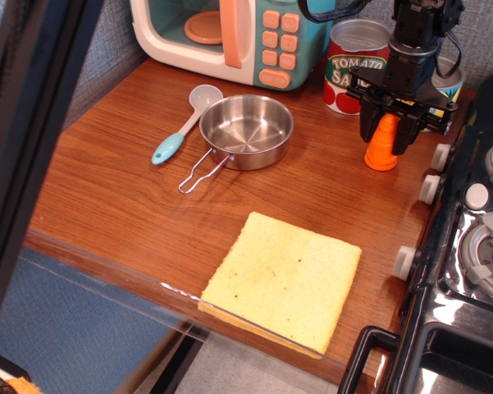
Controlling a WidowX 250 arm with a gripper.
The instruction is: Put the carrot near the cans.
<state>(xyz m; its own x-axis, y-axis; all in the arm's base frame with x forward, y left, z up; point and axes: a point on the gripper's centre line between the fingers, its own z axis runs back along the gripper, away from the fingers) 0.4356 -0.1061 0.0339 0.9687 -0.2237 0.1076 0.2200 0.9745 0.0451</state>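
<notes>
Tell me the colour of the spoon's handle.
Light blue handle on the spoon, with a white bowl; the observation.image view shows it clearly.

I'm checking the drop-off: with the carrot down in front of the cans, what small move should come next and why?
Probably open the tool and release. The carrot stands upright with its wide end apparently on the wooden counter, just in front of the Tomato Sauce can and the mostly hidden Pineapple Slices can, so it seems placed.
</notes>
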